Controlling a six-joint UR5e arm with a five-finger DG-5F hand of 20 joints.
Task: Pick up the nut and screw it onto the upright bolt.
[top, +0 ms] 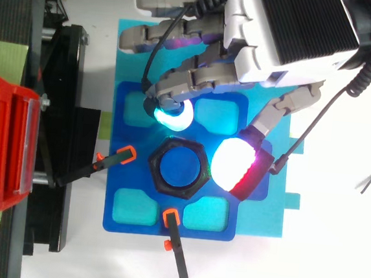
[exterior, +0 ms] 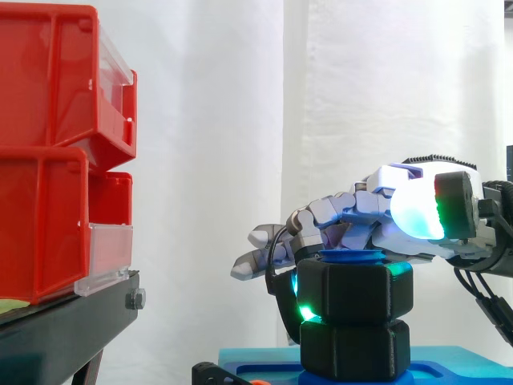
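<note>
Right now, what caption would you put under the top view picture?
Robot hand at a black nut that rings the blue bolt.

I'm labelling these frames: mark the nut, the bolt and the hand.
nut (top: 156, 164): top view, left side of its black hexagon.
bolt (top: 180, 168): top view, its blue top end.
hand (top: 264, 55): top view, its white back.

A robotics lab test bench: a white curtain (exterior: 240, 160) hangs as backdrop, red bins (exterior: 48, 160) sit stacked on a black stand (exterior: 64, 329), and a blue fixture plate (top: 116, 221) with orange-tipped clamps (top: 175, 242) at its edges lies on a white tabletop (top: 317, 267) beneath a robot hand (top: 258, 54).
</note>
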